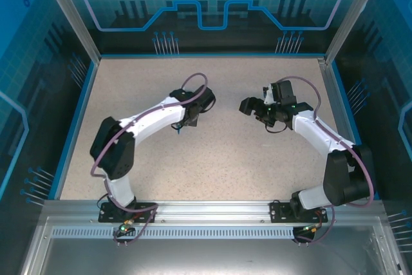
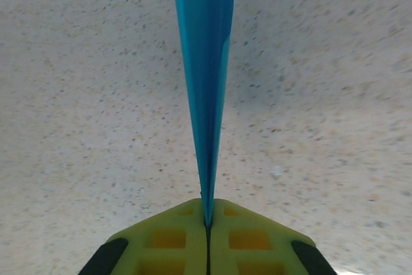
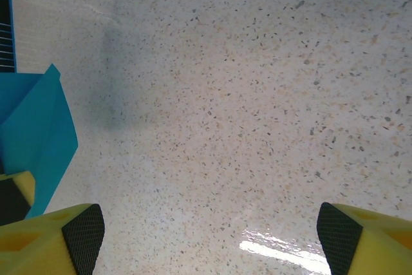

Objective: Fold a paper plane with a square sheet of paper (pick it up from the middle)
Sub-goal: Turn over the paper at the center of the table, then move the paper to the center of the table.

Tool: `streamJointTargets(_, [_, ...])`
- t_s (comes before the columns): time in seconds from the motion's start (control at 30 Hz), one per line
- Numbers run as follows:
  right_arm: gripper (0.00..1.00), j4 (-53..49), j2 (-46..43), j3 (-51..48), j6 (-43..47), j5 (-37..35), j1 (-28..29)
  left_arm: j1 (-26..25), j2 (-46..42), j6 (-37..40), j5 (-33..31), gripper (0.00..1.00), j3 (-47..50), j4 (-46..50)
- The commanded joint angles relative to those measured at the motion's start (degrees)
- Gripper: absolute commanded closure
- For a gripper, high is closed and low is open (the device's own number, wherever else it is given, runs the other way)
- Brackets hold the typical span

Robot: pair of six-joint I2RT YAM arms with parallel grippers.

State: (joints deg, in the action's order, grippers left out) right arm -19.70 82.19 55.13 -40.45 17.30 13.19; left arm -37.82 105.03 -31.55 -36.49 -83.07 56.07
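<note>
While the left gripper is clamped shut on the narrow, pointed blue paper plane over the speckled table, the right gripper hangs wide open, empty, just to its right.
</note>
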Motion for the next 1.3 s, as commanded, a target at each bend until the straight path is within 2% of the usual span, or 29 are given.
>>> streamJointTargets(0.0, [0.11,-0.7,0.47,-0.89,-0.49,-0.87,-0.28,-1.89,3.61,-0.66,-5.84,0.93,-2.7,4.79])
streamJointTargets(0.17, [0.12,-0.52,0.95,-1.44,-0.91,-0.69,-0.36,-3.04,8.55,-1.12,3.26,0.9,-3.46,-0.77])
streamJointTargets(0.3, [0.12,-0.51,1.13,-2.0,-0.95,-0.86,-0.31,-3.09,9.79,-1.42,11.89,0.82,-2.56,-5.91])
streamJointTargets(0.47, [0.11,1.52,0.7,-3.48,-0.24,-0.27,-0.06,-2.62,5.7,-0.57,21.57,0.58,-0.61,-11.56])
streamJointTargets(0.63, [0.11,1.12,0.54,-3.22,1.04,-3.72,2.29,1.18,-2.98,-1.61,31.65,0.34,4.71,-18.53])
streamJointTargets(0.77, [0.11,0.15,1.79,-1.27,1.76,-7.63,7.41,7.18,-11.46,-3.72,41.48,0.27,12.07,-25.43])
streamJointTargets(0.83, [0.11,-0.42,3.58,0.79,1.86,-9.79,11.14,9.87,-15.06,-4.8,42.77,0.23,15.44,-27.5])
streamJointTargets(0.97, [0.16,-1.15,10.05,7.24,0.96,-12.36,19.8,14.6,-20.31,-5.93,40.14,0.16,20.87,-27.51])
streamJointTargets(1.13, [0.29,-2.86,20.16,17.26,-0.41,-11.22,28.38,20.73,-24.08,-9.05,39.0,0.13,27.39,-28.03])
streamJointTargets(1.27, [0.37,-3.4,26.9,23.55,-1.71,-9.16,32.34,24.46,-26.55,-10.58,38.61,0.1,31.8,-28.82])
